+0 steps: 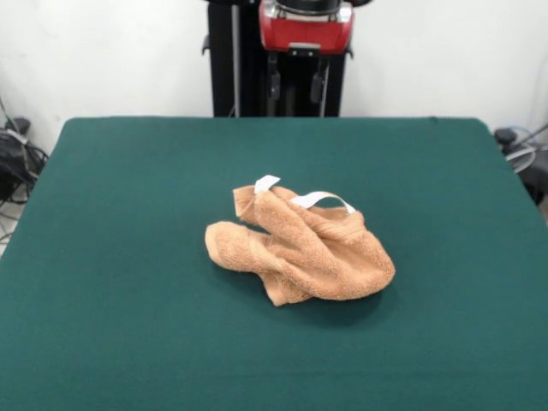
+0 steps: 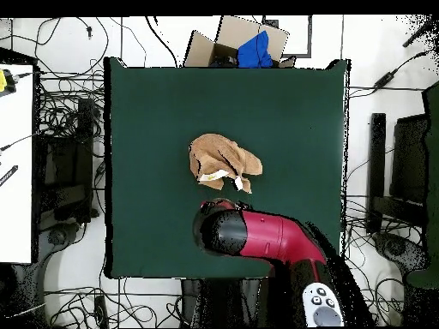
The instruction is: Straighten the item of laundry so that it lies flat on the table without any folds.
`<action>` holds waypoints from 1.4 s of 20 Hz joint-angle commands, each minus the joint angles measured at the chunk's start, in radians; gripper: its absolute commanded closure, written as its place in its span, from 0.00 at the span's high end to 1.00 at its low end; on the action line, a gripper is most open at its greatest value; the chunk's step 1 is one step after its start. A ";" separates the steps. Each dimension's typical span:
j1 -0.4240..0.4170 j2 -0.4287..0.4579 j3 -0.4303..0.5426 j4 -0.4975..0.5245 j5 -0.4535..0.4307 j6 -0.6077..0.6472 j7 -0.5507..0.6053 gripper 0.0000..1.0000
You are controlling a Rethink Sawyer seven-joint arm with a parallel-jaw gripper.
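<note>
Bare dark green table in the foreground of the front view, felt-like, reaching to both side edges. Near its middle, a light orange-tan towel, crumpled into a loose heap of rolled folds and ridges, not flat. One rounded lobe at the heap's left, a broader bunched mass at its right, a folded corner at the lower edge. Two white tags at the heap's far side: one short and upright, one a long strip arching over the top fold. At the top edge, a red and black arm, drawn back, well apart from the towel. Gripper seen as two dark fingers hanging below the red housing; open.

From overhead: towel slightly above the table's centre, clear of every edge. Red arm over the table's lower part, its dark rounded head just beside the towel's lower edge. A cardboard box with blue cloth past the table's top edge; cables on the floor around.
</note>
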 commanded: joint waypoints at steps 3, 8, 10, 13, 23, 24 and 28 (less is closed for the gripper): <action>-0.009 0.047 0.093 0.032 -0.047 -0.047 0.038 1.00; -0.004 0.079 0.087 0.032 -0.053 -0.077 0.055 1.00; 0.000 0.091 0.083 0.031 -0.057 -0.091 0.062 1.00; 0.004 0.109 0.076 0.028 -0.064 -0.113 0.069 1.00; 0.001 0.136 0.068 0.022 -0.069 -0.143 0.068 1.00; 0.001 0.139 0.068 0.021 -0.071 -0.147 0.069 1.00; 0.001 0.150 0.067 0.018 -0.075 -0.158 0.077 1.00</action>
